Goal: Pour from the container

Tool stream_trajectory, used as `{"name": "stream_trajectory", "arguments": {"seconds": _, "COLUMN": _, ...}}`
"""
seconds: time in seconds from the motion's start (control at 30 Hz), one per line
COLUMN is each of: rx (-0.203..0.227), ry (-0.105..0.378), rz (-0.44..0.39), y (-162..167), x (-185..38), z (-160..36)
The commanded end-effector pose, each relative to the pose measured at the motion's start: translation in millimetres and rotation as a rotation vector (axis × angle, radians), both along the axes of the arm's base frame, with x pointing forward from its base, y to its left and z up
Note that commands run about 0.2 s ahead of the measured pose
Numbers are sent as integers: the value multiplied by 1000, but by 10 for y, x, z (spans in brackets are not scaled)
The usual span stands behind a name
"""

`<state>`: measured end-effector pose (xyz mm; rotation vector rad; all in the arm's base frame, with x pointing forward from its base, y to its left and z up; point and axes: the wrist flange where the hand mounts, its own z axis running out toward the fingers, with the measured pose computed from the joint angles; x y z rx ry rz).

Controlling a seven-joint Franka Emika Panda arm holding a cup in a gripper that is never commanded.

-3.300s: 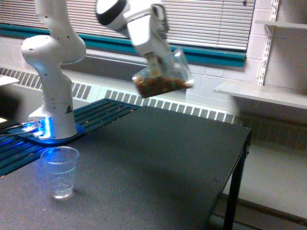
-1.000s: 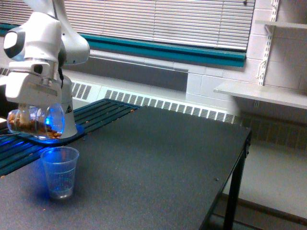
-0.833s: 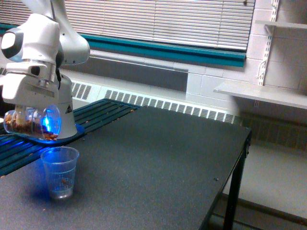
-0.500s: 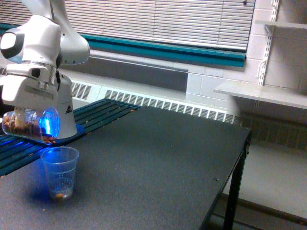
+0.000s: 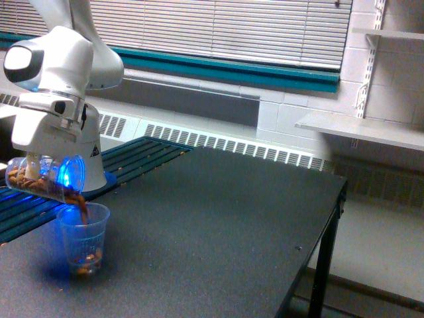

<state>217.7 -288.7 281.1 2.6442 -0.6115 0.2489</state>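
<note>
A dark, matte black table (image 5: 218,218) filled the lower frame, its bare top running from about seven o'clock up toward two o'clock, one black leg (image 5: 320,265) dropping at its four o'clock corner. A small ridged clear cup (image 5: 82,237) stood upright near eight o'clock — brown bits in its bottom.

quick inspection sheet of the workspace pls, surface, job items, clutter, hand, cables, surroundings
surface: dark table, mostly bare
job's things: clear container tipped mouth down, brown pieces falling into the small cup; some already in the cup's bottom
clutter: nothing seen
grippers: hand holds the container above the cup; fingers not clearly visible
cables: a thin lead near the robot base, blurred
surroundings: window blinds, radiator grille, wall shelves
</note>
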Motion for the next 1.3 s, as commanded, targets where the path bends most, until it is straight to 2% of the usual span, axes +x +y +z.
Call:
{"name": "stream_trajectory", "arguments": {"seconds": 0.03, "rx": -30, "ry": 0, "rz": -17, "y": -71, "x": 52, "z": 63}}
{"name": "stream_trajectory", "arguments": {"seconds": 0.27, "rx": -58, "ry": 14, "rz": -16, "y": -133, "x": 98, "z": 124}}
{"name": "stream_trajectory", "arguments": {"seconds": 0.73, "rx": -88, "ry": 56, "rz": 42, "y": -105, "x": 219, "z": 170}}
{"name": "stream_trajectory", "arguments": {"seconds": 1.03, "rx": -110, "ry": 105, "rz": 71, "y": -126, "x": 159, "z": 178}}
{"name": "stream_trajectory", "arguments": {"seconds": 1.3, "rx": -121, "ry": 123, "rz": 77, "y": -123, "x": 121, "z": 196}}
